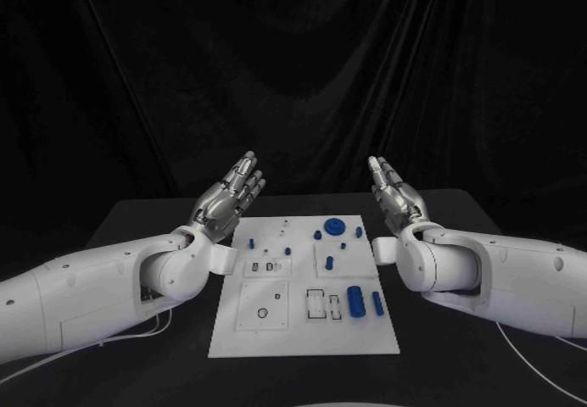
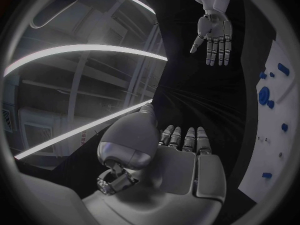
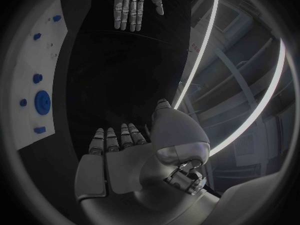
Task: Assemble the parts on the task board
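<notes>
Both hands are held up flat beside the task board (image 1: 306, 288); the left hand (image 1: 230, 199) and right hand (image 1: 394, 193) have straight fingers, holding and touching nothing.

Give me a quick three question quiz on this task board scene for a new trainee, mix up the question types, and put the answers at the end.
1. True or false: the left robot hand is holding a blue part.
2. Multiple choice: the round blue disc lies at which end of the task board? A) the far end, away from the robot B) the near end, by the robot C) off the board, on the black table
3. Fill in the blank: the right robot hand is raised beside the board with its fingers straight, so it is ____ (open or shut).

Key: 1 false; 2 A; 3 open.
</notes>
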